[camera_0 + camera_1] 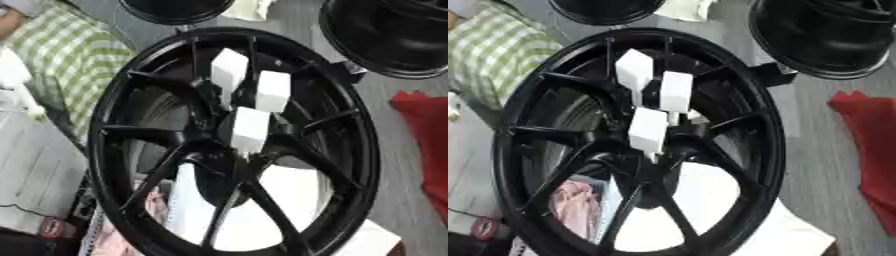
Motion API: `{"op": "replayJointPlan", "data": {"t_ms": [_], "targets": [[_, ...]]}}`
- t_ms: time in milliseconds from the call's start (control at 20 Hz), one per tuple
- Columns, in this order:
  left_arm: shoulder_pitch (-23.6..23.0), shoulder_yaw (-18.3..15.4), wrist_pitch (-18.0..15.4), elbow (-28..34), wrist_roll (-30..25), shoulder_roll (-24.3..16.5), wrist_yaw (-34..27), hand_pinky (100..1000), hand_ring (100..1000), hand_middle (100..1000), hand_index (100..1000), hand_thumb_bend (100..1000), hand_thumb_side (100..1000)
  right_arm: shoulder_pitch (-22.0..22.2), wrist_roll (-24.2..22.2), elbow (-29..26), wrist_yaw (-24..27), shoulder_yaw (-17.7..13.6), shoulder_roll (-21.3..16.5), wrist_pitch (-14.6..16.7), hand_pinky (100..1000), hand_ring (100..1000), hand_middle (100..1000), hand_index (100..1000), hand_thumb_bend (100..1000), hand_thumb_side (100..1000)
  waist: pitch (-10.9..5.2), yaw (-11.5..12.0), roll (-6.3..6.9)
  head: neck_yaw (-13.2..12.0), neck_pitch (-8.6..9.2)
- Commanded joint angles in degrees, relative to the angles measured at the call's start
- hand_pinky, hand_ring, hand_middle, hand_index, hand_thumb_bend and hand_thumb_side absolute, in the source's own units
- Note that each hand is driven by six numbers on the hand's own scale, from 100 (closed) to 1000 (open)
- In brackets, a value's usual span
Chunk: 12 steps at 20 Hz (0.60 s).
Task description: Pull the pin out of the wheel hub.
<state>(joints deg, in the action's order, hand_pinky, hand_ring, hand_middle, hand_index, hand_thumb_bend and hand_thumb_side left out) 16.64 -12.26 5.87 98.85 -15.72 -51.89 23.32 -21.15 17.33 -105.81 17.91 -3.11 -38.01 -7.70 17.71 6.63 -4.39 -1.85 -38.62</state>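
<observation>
A large black spoked wheel [232, 145] fills the middle of both eye views, lying askew with its face toward me. Three white block-shaped pins stick out of the hub region: one at the upper left [229, 70], one to its right [273, 91], and one lower down over the hub centre [249, 129]. Thin stems under the blocks run into the dark hub [658, 150]. Part of my left hand shows at the left edge.
Two other black wheels lie at the top [175, 10] and top right [389, 35]. A red cloth [424, 130] lies on the grey floor at right. A green checked cloth [61, 55] is at left. Something pink [575, 205] shows through the spokes.
</observation>
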Motion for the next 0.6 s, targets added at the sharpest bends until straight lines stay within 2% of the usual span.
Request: {"op": "replayJointPlan", "data": {"t_ms": [50, 100, 150, 200, 250, 300, 500, 600], "targets": [[0.6, -1.5, 0.6, 0.3, 1.4, -1.0, -0.7, 745, 721, 722, 845, 179, 694, -0.7, 0.3, -1.2, 0.3, -0.8, -1.0, 0.1, 886, 753, 627, 753, 236, 367, -0.87, -0.1, 0.33, 0.2, 0.90], [0.8, -1.8, 1.5, 0.3, 2.9, -0.8, -2.0, 730, 686, 685, 816, 100, 798, -0.7, 0.3, -1.2, 0.3, -0.8, -1.1, 0.1, 886, 753, 627, 753, 236, 370, -0.87, -0.1, 0.34, 0.2, 0.96], [1.1, -2.0, 2.4, 0.6, 4.8, -0.5, -4.1, 725, 671, 670, 804, 100, 709, -0.7, 0.3, -1.3, 0.3, -0.8, -1.1, 0.2, 886, 753, 627, 753, 236, 365, -0.86, -0.1, 0.35, 0.2, 1.04], [1.5, -2.1, 3.0, 1.2, 7.0, -0.3, -6.8, 719, 657, 656, 791, 100, 729, -0.8, 0.3, -1.3, 0.3, -0.8, -1.2, 0.2, 886, 753, 627, 753, 236, 364, -0.86, -0.1, 0.37, 0.2, 1.09], [1.9, -2.1, 3.1, 2.1, 9.7, 0.0, -10.2, 712, 640, 640, 778, 100, 869, -0.8, 0.3, -1.4, 0.3, -0.8, -1.2, 0.2, 885, 753, 627, 753, 236, 375, -0.87, -0.1, 0.39, 0.3, 1.13], [2.4, -2.2, 2.7, 3.1, 13.4, 0.2, -14.1, 710, 634, 635, 775, 100, 714, -0.8, 0.4, -1.4, 0.3, -0.9, -1.3, 0.2, 885, 753, 627, 753, 233, 365, -0.89, -0.1, 0.42, 0.4, 1.16], [4.8, -2.4, -5.3, 5.9, 31.2, 2.8, -32.3, 720, 655, 654, 785, 100, 758, -1.1, 0.5, -1.7, 0.4, -0.9, -1.3, 0.3, 885, 753, 628, 753, 218, 378, -0.92, -0.1, 0.53, 0.2, 1.40], [4.6, -2.3, -8.8, 5.5, 36.6, 4.1, -39.0, 733, 671, 671, 797, 100, 809, -1.1, 0.6, -1.8, 0.4, -0.9, -1.4, 0.3, 885, 753, 628, 754, 209, 385, -0.81, -0.2, 0.56, 0.2, 1.42]]}}
